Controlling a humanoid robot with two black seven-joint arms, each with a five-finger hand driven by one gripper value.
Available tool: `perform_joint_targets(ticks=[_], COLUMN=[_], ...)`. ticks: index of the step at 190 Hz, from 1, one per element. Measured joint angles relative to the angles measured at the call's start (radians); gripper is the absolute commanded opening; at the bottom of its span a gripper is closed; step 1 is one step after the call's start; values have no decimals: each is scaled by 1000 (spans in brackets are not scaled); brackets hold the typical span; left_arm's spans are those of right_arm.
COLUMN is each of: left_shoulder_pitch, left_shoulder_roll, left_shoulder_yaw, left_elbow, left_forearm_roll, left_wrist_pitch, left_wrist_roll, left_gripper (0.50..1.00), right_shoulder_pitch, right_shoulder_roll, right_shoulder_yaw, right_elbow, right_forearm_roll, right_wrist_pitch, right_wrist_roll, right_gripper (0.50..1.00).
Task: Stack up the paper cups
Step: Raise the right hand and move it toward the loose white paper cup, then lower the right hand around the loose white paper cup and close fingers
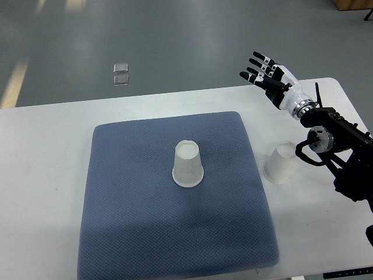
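Top view: white table (41,175) with a blue-grey padded mat (134,221) laid across its middle. One paper cup (187,165) stands upside down on the mat, slightly above and right of the mat's centre, base up, rim flat on the fabric. A second paper cup (280,163) sits off the mat on the bare table just beside the mat's right edge, also inverted and leaning a little; the two cups are well apart and not stacked. Right arm (338,146) enters from the picture's right edge, its black joints passing close to the second cup without clearly touching it. Right hand (269,79) is held over the table's far edge, above and to the right of the mat's far right corner, fingers (256,61) spread and extended, holding nothing, apart from both cups. Left arm not seen. Beyond the table: grey floor, with two small pale square tiles or markers (121,74) lying on it, one just behind the other.
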Motion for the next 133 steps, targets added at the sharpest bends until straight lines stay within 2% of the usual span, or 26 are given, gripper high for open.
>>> perform_joint_targets(ticks=[67,96,133], left_shoulder_pitch=[0,0,0], left_shoulder_roll=[0,0,0], left_shoulder_yaw=[0,0,0], left_elbow=[0,0,0], left_forearm_roll=[0,0,0], left_wrist_pitch=[0,0,0], left_wrist_roll=[0,0,0], left_gripper=[1000,1000,1000], right_shoulder_pitch=[22,22,22], right_shoulder_roll=[-78,-172,-326], right_shoulder_yaw=[-10,-24,-61], right_elbow=[12,23,70], right_forearm_roll=[-4,-43,-276], right_wrist_pitch=[28,156,311], right_wrist_roll=[0,0,13], right_gripper=[919,917,915])
